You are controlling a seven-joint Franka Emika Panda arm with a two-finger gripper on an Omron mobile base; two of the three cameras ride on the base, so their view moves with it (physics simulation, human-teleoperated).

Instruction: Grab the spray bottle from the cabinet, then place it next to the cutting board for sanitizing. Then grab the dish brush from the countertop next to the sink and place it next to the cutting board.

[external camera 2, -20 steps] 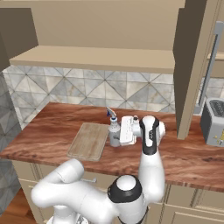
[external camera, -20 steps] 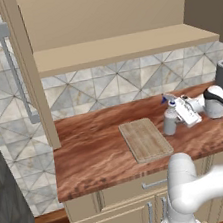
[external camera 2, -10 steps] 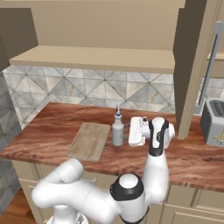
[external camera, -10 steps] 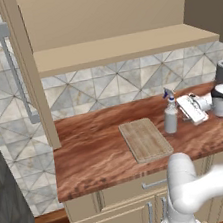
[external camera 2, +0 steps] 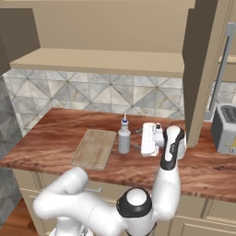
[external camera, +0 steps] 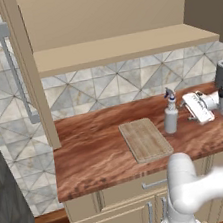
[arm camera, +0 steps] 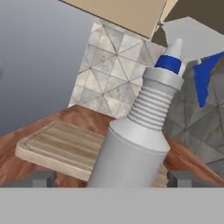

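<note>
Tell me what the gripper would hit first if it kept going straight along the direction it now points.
The spray bottle. The gripper points sideways along the countertop at the bottle, which stands upright just ahead of the open fingertips, seemingly just released. Beyond it lies the cutting board.

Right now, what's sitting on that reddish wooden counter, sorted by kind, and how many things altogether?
Spray bottle: 1
Cutting board: 1
Toaster: 1
Total: 3
</note>
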